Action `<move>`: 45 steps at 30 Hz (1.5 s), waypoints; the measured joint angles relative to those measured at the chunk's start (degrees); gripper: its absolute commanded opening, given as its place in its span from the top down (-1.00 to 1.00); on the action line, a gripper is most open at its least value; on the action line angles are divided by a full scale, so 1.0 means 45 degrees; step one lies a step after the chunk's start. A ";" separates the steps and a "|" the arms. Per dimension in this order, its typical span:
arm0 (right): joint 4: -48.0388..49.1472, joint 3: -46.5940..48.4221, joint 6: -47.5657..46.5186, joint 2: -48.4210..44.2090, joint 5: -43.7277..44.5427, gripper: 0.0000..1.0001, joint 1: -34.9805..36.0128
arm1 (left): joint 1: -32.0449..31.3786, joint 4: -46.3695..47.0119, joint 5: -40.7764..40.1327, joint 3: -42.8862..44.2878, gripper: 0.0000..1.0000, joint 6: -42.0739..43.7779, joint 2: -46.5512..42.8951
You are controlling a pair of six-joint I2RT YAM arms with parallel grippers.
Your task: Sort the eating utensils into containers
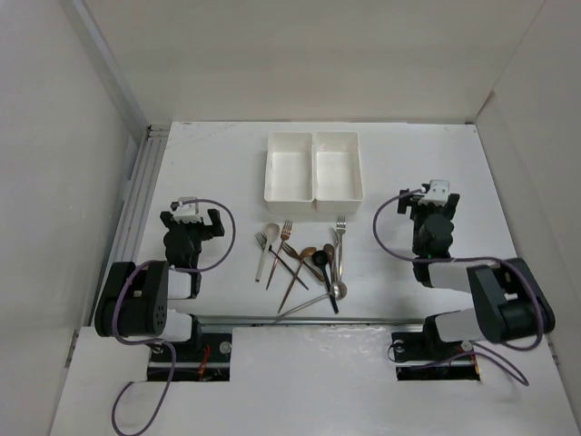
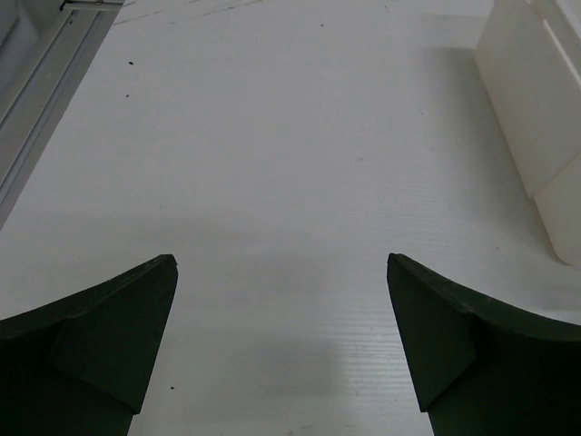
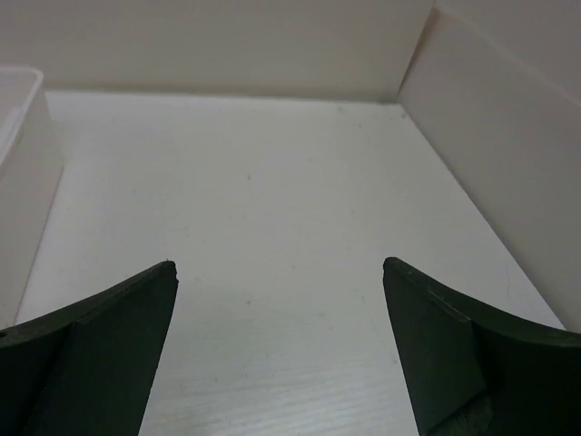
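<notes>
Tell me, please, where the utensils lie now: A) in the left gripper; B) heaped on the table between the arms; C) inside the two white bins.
B: the utensils lie heaped on the table, on the near side of the white bins, which look empty.

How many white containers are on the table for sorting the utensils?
2. The left bin and the right bin stand side by side, touching, at the table's far middle, beyond the utensil pile. Nothing seems hidden.
</notes>
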 measured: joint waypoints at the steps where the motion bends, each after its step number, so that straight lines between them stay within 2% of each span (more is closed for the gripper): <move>1: -0.0986 0.0189 -0.0015 -0.0461 0.0083 -0.98 0.0068 | 0.0000 0.0000 -0.0005 0.0000 -1.00 -0.0005 0.0000; 3: -0.3468 0.1185 -0.0204 -0.1715 0.0141 -0.98 0.0175 | 0.0000 0.0000 0.0000 0.0000 -1.00 0.0005 0.0000; 6: -0.6455 0.4002 -0.1209 -0.3361 0.0199 -0.98 0.0277 | 0.0146 -0.0393 0.0631 0.0034 -1.00 0.0131 -0.0442; 8: -0.7407 0.5775 -0.2487 -0.4284 0.0049 -0.98 0.0393 | 0.0364 -0.2555 0.2244 0.0719 -1.00 0.1205 -0.2127; 10: -0.8038 0.7567 -0.4357 -0.4770 -0.0097 -0.98 0.0583 | 0.0248 -0.5916 0.3594 0.2943 -1.00 0.3167 -0.3993; 11: -0.8184 0.8374 -0.5314 -0.4843 -0.0165 -0.98 0.0743 | 0.0029 -0.7062 0.3580 0.4405 -1.00 0.3784 -0.4527; 13: -0.8310 0.9714 -0.7053 -0.4721 -0.0287 -0.98 0.1015 | -0.0403 -0.9083 0.2968 0.7893 -1.00 0.4269 -0.4901; 15: -0.8476 1.0622 -0.7694 -0.4483 -0.0107 -0.98 0.1239 | -0.0544 -1.0802 0.2370 1.1298 -1.00 0.3925 -0.4663; 17: -0.9403 1.1584 -0.6227 -0.4133 0.0180 -0.93 0.1292 | -0.0525 -1.2993 0.2701 1.4032 -1.00 0.3497 -0.4109; 18: -1.0516 1.2167 -0.5333 -0.3949 -0.0131 -0.77 0.1200 | -0.0539 -1.4222 0.3381 1.5227 -1.00 0.3541 -0.3832; 20: -1.2862 1.3168 -0.3687 -0.3687 -0.1404 -0.74 0.0986 | -0.1005 -1.6407 0.4571 1.6543 -1.00 0.3531 -0.3274; 22: -1.4834 1.3410 -0.1817 -0.3721 -0.2195 -0.74 0.1146 | -0.1909 -1.8073 0.4682 1.6179 -1.00 0.3041 -0.3016; 24: -1.6636 1.2808 0.0282 -0.3978 -0.2351 -0.74 0.1656 | -0.2914 -1.9594 0.4425 1.4634 -1.00 0.2642 -0.2817; 28: -1.9171 0.8733 0.3876 -0.5192 -0.1783 -0.74 0.3235 | -0.4464 -2.2008 0.3113 1.0987 -0.60 0.2118 -0.1885; 30: -2.0385 0.6727 0.5260 -0.5882 -0.1603 -0.74 0.3968 | -0.4959 -2.3149 0.2633 1.0069 -0.35 0.1977 -0.1865; 31: -2.0963 0.6023 0.5838 -0.6212 -0.1506 -0.74 0.4240 | -0.5129 -2.3513 0.2448 1.0020 -0.35 0.1938 -0.1870; 33: -2.1838 0.5319 0.6761 -0.6674 -0.1234 -0.74 0.4609 | -0.5537 -2.3455 0.2040 1.0132 -0.35 0.1904 -0.1846; 36: -2.2022 0.5260 0.7703 -0.6601 -0.0675 -0.76 0.5197 | -0.6407 -2.3197 0.1243 1.0588 -0.35 0.1919 -0.1384; 40: -2.2071 0.5644 0.8412 -0.5071 -0.0296 -0.79 0.5940 | -0.7121 -2.2824 0.0597 1.0831 -0.38 0.1773 -0.0087; 43: -2.2032 0.5795 0.8587 -0.4080 -0.0272 -0.79 0.6169 | -0.6902 -2.2600 0.0311 1.0627 -0.15 0.1360 0.0505; 45: -2.1959 0.5814 0.8646 -0.3721 -0.0364 -0.76 0.6285 | -0.6679 -2.2561 0.0087 1.0535 -0.15 0.1151 0.0685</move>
